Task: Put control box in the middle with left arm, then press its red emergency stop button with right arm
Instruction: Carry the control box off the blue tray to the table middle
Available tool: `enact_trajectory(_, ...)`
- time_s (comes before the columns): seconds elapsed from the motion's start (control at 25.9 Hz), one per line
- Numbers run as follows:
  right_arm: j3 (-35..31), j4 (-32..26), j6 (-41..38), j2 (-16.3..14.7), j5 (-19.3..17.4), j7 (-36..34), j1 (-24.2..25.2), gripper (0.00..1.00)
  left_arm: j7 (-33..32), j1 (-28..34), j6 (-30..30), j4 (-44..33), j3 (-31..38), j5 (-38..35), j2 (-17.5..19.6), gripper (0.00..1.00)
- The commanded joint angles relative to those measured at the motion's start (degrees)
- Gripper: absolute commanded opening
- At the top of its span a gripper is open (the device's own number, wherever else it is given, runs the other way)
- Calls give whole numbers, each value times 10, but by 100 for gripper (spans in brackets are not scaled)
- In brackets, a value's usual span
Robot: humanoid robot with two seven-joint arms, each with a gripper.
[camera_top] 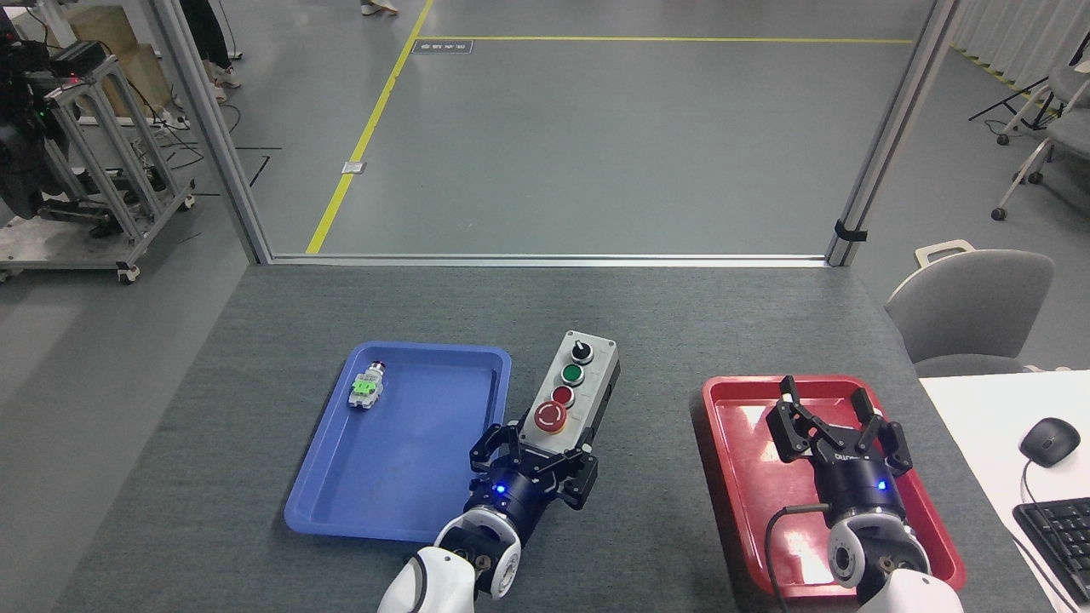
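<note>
The control box (572, 393), an oblong unit with a light grey lid over a black base, is seen lengthwise between the two trays, its near end gripped. The red emergency stop button (550, 416), yellow-collared, is set nearest that gripped end, facing up.

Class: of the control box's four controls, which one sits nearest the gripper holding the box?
The red emergency stop button: biggest, yellow-collared, at the end the left gripper clamps.
</note>
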Motion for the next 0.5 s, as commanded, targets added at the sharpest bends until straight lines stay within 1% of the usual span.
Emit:
enact_trajectory(0.0,-1,0,2,-1,0,0,0,100,0,-33,14,56,-40,-21,-15,0)
enact_trajectory(0.19,0,0,39,-1,0,0,0,100,0,-44,40,77,-140,-20,-15,0)
enact_trajectory(0.39,0,0,40,-1,0,-2,-2,100,0,-43,37,81,-168,-17,-15,0)
enact_trajectory(0.46,1,0,40,-1,0,-3,-2,100,-1,-44,37,86,-193,-19,-15,0)
